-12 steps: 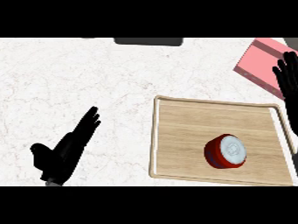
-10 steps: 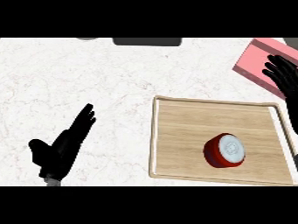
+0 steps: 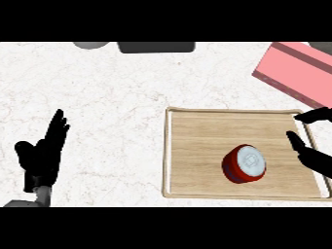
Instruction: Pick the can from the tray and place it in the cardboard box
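Head view, looking steeply down on a white marbled counter (image 3: 118, 92). At the lower left of the frame, the left hand (image 3: 43, 156) rests above the counter with its fingers straight and pointing toward the top of the frame, the thumb set off to the left. It is open, holds nothing, and lies well apart from the tray.

Along the upper edge, left of centre, are a grey rounded object (image 3: 91, 44) and, just to its right, a dark rectangular object (image 3: 156, 47); both are cut off by the frame and cannot be identified.

Right of centre, in the lower half of the frame, a rectangular wooden tray (image 3: 197, 141) with a raised pale rim lies flat on the counter. The can (image 3: 245, 164), red-sided with a silvery top, rests on the tray's floor near its middle, clear of the rim.

At the right edge, the right hand (image 3: 326, 164) is over the tray's right rim. Its fingers (image 3: 323, 115) are bent toward the left near the tray's upper right corner, and the thumb (image 3: 296, 142) points up-left just beside the can. The hand is partly open, holds nothing, and does not touch the can.

In the upper right corner, the pink cardboard box (image 3: 305, 73) sits on the counter beyond the tray, set at an angle and partly cut off by the frame.
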You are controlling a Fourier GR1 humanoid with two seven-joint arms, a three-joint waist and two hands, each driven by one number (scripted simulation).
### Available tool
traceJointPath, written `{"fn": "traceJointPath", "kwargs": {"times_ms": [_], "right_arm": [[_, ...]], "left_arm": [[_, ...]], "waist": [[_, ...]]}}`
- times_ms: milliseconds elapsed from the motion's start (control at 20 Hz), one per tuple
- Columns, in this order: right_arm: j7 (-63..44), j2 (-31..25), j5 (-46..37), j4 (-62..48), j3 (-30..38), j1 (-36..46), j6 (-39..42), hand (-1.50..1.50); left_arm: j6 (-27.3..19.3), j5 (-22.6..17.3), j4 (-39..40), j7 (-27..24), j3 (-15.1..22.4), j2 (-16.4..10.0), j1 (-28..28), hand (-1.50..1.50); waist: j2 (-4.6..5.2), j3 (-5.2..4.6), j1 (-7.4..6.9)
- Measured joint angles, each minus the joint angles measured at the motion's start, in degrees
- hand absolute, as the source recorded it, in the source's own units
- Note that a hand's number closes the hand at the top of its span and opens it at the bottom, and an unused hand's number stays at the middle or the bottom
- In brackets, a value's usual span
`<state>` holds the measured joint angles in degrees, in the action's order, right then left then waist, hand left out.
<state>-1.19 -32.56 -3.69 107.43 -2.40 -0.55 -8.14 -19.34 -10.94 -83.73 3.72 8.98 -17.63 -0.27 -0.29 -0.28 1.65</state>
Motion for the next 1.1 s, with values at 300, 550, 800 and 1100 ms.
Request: {"fn": "traceJointPath", "kwargs": {"times_ms": [300,550,800,1100], "right_arm": [[1.3,-3.7,-6.8,10.5,3.1,-11.8,-0.3,-1.5],[-8.2,-9.3,-7.1,18.3,6.8,-15.3,6.0,-1.5],[-21.5,-14.4,-2.6,26.0,9.3,-14.4,14.1,-1.5],[-37.1,-18.5,-0.1,30.2,5.1,-7.5,20.4,-1.5]], "left_arm": [[0.5,0.2,4.6,-2.2,-2.6,0.2,-1.6,0.0],[1.2,0.5,7.8,-3.1,-3.8,0.6,-3.9,0.0],[1.7,1.1,8.3,-2.9,-3.8,1.0,-4.5,0.0],[0.9,2.6,6.9,-2.1,-2.9,2.3,-4.5,0.0]], "waist": [[0.06,0.18,-0.16],[0.16,0.18,-0.49],[0.19,0.18,-1.05],[0.35,0.17,-2.16]]}}
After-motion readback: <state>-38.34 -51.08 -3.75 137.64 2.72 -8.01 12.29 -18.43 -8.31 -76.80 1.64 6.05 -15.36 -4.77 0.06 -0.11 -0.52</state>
